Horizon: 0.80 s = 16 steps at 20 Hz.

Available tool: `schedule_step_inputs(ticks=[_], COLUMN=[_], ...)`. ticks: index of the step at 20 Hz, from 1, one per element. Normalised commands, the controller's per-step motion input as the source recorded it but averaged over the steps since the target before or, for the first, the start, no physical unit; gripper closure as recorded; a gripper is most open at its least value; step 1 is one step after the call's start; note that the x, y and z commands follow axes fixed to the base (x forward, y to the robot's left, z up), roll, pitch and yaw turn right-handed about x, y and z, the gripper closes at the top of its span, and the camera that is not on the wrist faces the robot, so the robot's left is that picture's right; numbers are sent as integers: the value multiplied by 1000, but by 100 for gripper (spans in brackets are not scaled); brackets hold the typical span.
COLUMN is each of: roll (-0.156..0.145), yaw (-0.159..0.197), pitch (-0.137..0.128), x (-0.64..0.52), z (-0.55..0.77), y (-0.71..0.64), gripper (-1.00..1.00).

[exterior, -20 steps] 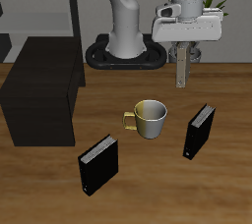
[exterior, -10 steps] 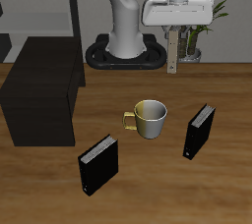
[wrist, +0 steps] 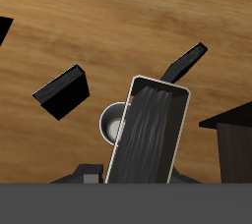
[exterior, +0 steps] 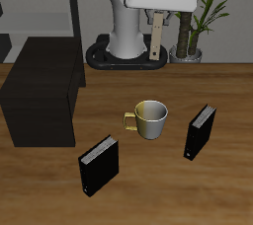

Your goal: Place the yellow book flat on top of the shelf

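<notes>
The yellow book (exterior: pixel 156 35) hangs upright and edge-on from my gripper (exterior: pixel 157 12), high above the back of the table. In the wrist view the book (wrist: pixel 148 135) fills the middle, with its greyish page edges facing the camera. My gripper is shut on the book's top end. The shelf (exterior: pixel 40 88), a large matte black box, stands on the table well to the side of and below the book. One of its corners shows in the wrist view (wrist: pixel 232 140).
A white mug (exterior: pixel 148 119) stands mid-table, and shows in the wrist view (wrist: pixel 114 126). Two black books stand upright near the front, one (exterior: pixel 98 165) nearest the front edge and one (exterior: pixel 200 131) beside the mug. A grey rack (exterior: pixel 40 2) and a plant (exterior: pixel 198 17) stand at the back.
My gripper has lifted the yellow book higher and carried it sideways toward the shelf's side. The mug, the black books and the shelf have not moved.
</notes>
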Motion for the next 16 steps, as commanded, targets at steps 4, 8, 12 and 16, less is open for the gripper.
schedule_step_inputs(ticks=[4,8,12,16], roll=[-114,-87,-104,-170], yaw=[112,84,111,87], pitch=[-78,-26,-40,-4], x=[196,130,150,166], z=[233,51,85,33], y=[-589,-450,-406,-488], gripper=[100,100,100,100])
